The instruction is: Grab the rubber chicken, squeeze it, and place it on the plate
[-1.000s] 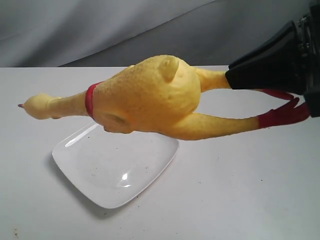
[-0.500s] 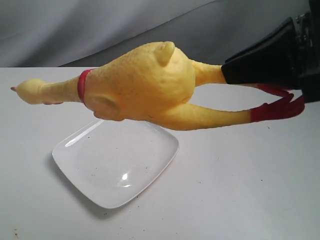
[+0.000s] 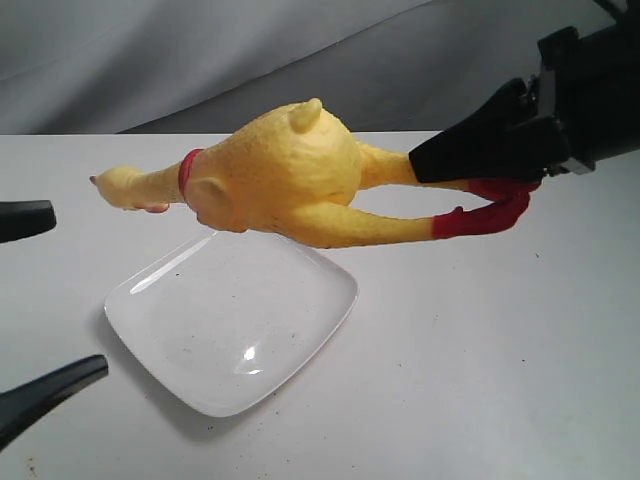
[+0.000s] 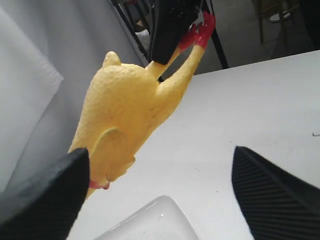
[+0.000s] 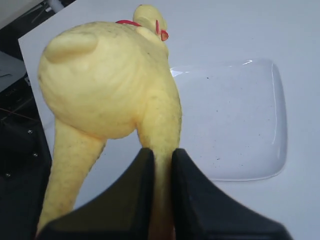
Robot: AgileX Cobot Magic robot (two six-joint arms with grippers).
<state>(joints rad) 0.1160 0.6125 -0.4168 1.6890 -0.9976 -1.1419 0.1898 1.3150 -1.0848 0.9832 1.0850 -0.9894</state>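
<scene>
The long yellow rubber chicken with the red collar and red feet (image 3: 285, 180) hangs in the air, clear of the white tabletop (image 3: 480, 380). Seen from the exterior camera it lies almost level. Its long axis runs from the beak at 9 o'clock to the feet at 3 o'clock, with the fat body in the middle.

The right gripper (image 3: 428, 163) has come in from 3 o'clock and is clenched on one leg just short of the foot. The right wrist view shows the two black fingers (image 5: 142, 175) pinching that leg between them. The other leg hangs free below it.

The glossy white rounded-square plate (image 3: 230, 340) sits on the table at about 6 o'clock from the chicken's body. As far as I can judge, the body hovers over the plate's far rim rather than its centre, and nothing touches the plate.

The left gripper (image 3: 78, 290) sits low at 8 o'clock from the body. Its fingers are spread wide and hold nothing. From its wrist camera the chicken's flank lies ahead, between and beyond the two pads and not touching either.

The left arm looks the nearer one to give the squeeze. It would have to travel toward 2 o'clock and close across the body's width, square to the long axis. I'd guess the soft body will swing on its thin leg when pressed.
</scene>
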